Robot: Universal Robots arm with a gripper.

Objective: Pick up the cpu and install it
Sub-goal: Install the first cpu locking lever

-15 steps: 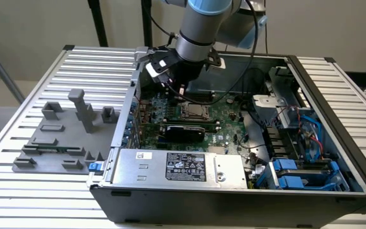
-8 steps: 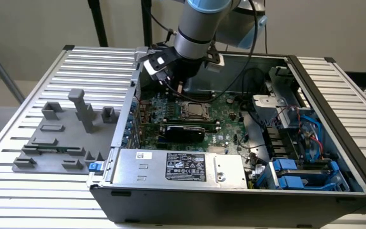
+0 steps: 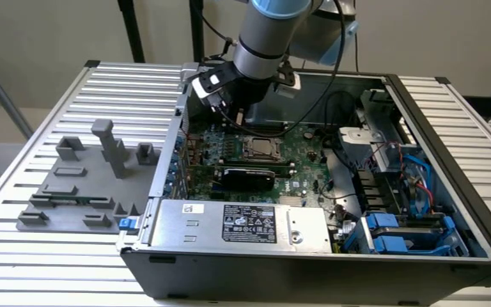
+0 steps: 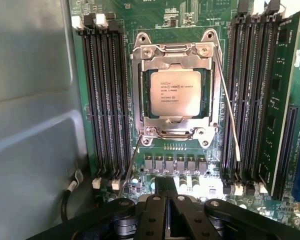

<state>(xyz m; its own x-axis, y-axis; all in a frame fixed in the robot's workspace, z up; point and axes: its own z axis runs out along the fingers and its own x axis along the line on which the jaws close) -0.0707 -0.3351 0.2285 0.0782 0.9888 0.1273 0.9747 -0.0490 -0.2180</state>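
The cpu (image 4: 175,92) is a flat square chip with a matte silvery-white top and small dark lines of print. It lies in the socket on the green motherboard (image 4: 180,144), which sits on the floor of the open dark case (image 3: 314,281). A bright metal socket frame (image 4: 175,50) borders it on all four sides, with screw heads at its corners and a thin wire lever (image 4: 229,110) running down one side. Rows of long black memory slots (image 4: 107,100) with white end clips flank the socket on both sides.

In the exterior view the case stands on a ribbed aluminium table (image 3: 126,83). Matte grey plastic fixture blocks (image 3: 75,192) sit on the table toward the exterior view's left, well apart from the chip. A silver power supply (image 3: 237,224) with a printed label fills the near part of the case.

The arm (image 3: 267,32) comes down steeply into the case. Its black gripper (image 4: 166,187) points downward above the board, near the socket but apart from the cpu – the fingers are drawn together and hold nothing
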